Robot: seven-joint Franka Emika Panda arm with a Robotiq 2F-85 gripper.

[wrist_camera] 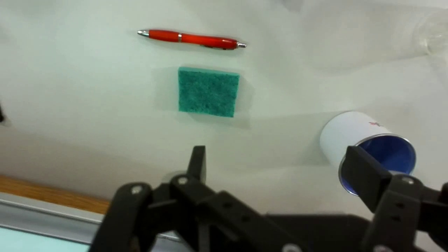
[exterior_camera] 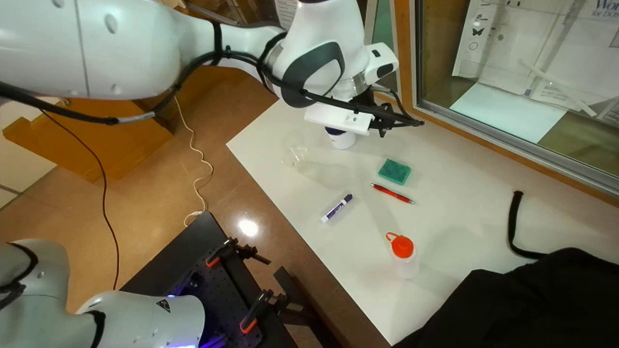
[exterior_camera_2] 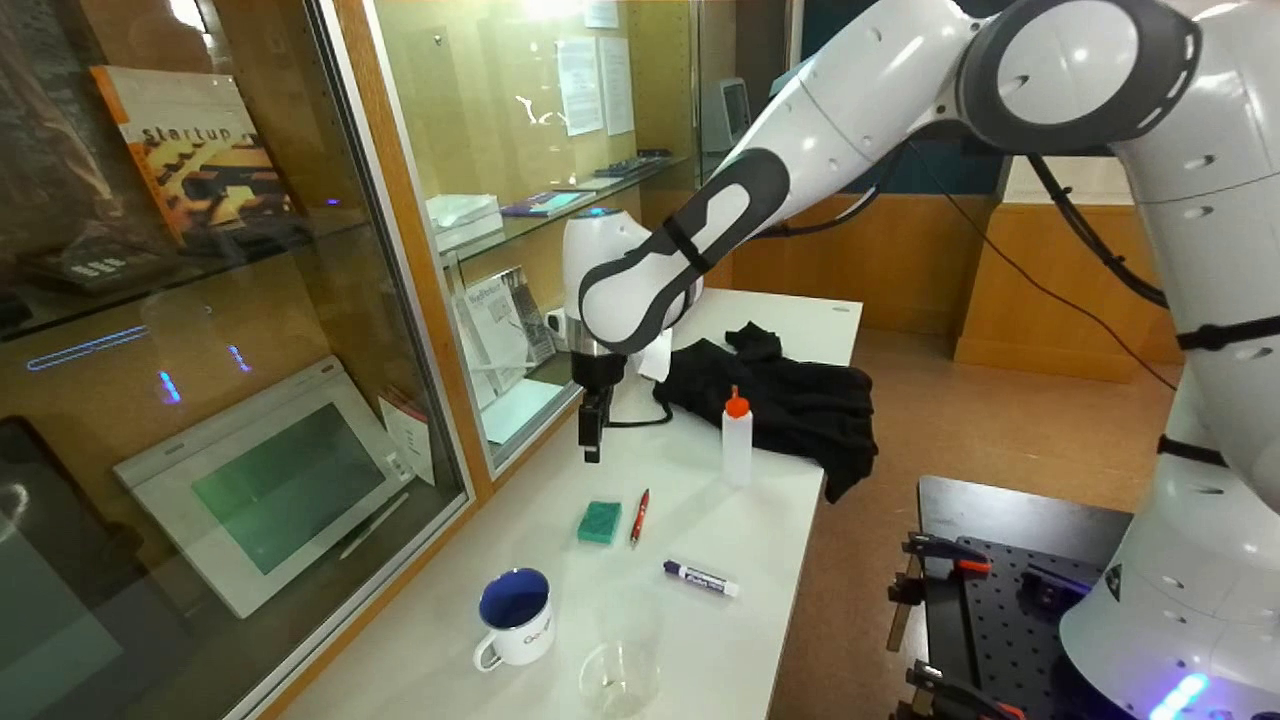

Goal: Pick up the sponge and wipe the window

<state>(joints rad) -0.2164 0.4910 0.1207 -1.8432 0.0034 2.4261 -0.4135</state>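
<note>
Sitting between 2 and 3 o'clock from the hand (wrist_camera: 280, 162) in an exterior view: window (exterior_camera: 512, 87), wipe not started by my read. Surface (exterior_camera: 459, 203) below, single arm (exterior_camera_2: 835, 125) over it, so no question of which is nearer. Hand is raised off the surface, fingers spread wide, holding nothing.

Key bit: sponge (wrist_camera: 209, 92) lies flat on the surface, between 10 and 11 o'clock from the finger gap in the wrist view. Height left to drop: can't tell. Long axis runs near 9-to-3, 3 o'clock end slightly low, about parallel to the line joining the fingertips. As posed I'd expect an end-to-end pinch; gripping the short way would want roughly a quarter turn. Next should be a shift toward 10-11, then down. Watch the mug (wrist_camera: 353, 129): the 3 o'clock finger overlaps it in the wrist view, so a straight drop could clip it.

Counts: window panes, at least 2. 1 each: surface, arm, black cloth (exterior_camera_2: 800, 410), squeeze bottle (exterior_camera_2: 737, 455), mug, clear cup (exterior_camera_2: 620, 680), sponge, marker (exterior_camera_2: 701, 580), pen (exterior_camera_2: 640, 517).
</note>
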